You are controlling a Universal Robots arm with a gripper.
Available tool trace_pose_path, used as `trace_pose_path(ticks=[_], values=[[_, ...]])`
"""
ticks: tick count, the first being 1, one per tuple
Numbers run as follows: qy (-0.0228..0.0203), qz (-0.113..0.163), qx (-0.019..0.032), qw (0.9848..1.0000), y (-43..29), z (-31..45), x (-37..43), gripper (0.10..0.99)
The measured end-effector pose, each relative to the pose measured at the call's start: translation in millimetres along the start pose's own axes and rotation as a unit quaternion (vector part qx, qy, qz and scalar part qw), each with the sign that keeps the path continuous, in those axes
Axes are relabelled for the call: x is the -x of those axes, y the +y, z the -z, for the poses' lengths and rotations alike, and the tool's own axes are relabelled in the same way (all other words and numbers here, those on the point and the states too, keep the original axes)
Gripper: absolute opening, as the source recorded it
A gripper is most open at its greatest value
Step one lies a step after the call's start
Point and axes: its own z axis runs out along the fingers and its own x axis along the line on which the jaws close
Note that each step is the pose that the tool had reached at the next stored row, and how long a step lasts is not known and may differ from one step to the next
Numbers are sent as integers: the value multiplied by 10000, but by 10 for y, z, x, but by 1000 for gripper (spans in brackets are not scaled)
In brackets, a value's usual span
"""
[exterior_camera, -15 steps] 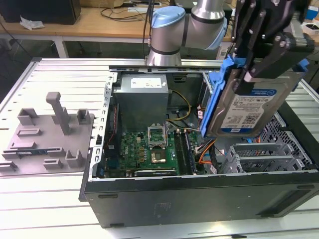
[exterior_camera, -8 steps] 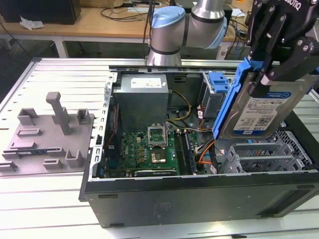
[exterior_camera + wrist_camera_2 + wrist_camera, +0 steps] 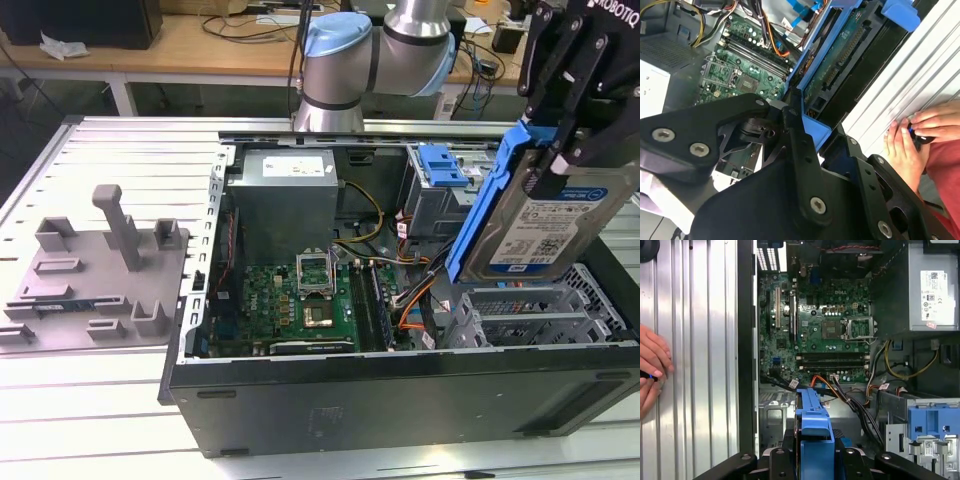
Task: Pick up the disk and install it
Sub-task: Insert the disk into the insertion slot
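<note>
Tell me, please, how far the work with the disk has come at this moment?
Done: the disk is picked up; the claw is shut on its blue frame. In hand: it hangs tilted over the open computer case, above the grey drive cage at the exterior view's right. Left: it is not yet seated in the case.
</note>
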Motion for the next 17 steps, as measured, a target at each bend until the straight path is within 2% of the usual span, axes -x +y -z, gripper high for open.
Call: trace_pose_path(ticks=[10, 14, 17], values=[[6, 59, 1, 10000, -153, -22, -1, 369], [7, 81, 1, 10000, -239, -34, 0, 369], [13, 87, 1, 10000, -254, -39, -1, 369]])
